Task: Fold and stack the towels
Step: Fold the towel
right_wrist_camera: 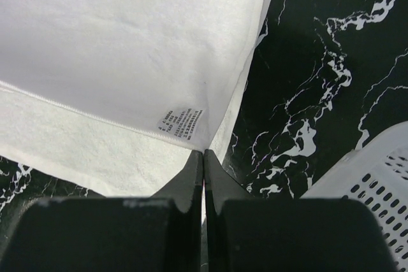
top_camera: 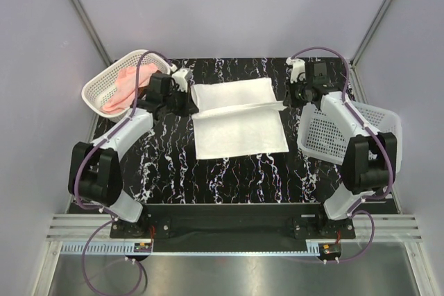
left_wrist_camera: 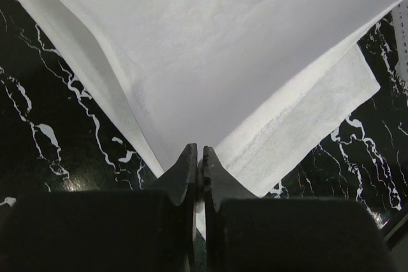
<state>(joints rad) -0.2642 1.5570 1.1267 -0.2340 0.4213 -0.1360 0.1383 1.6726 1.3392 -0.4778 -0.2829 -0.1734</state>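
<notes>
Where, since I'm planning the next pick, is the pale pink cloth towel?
In the top view, the pale pink cloth towel lies in the white plastic lattice basket at far left.

The white towel (top_camera: 239,129) is seen as soft matt cloth, finely napped, with a stitched hem. The bench (top_camera: 173,168) is finished in glossy black, veined white like marble. The basket (right_wrist_camera: 376,183) is moulded in smooth white perforated plastic. The fingers (left_wrist_camera: 185,173) are matt black.

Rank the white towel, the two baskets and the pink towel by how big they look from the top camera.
1. white towel
2. right basket and left basket: look alike, both partly hidden
3. pink towel, bunched in the left basket
</notes>
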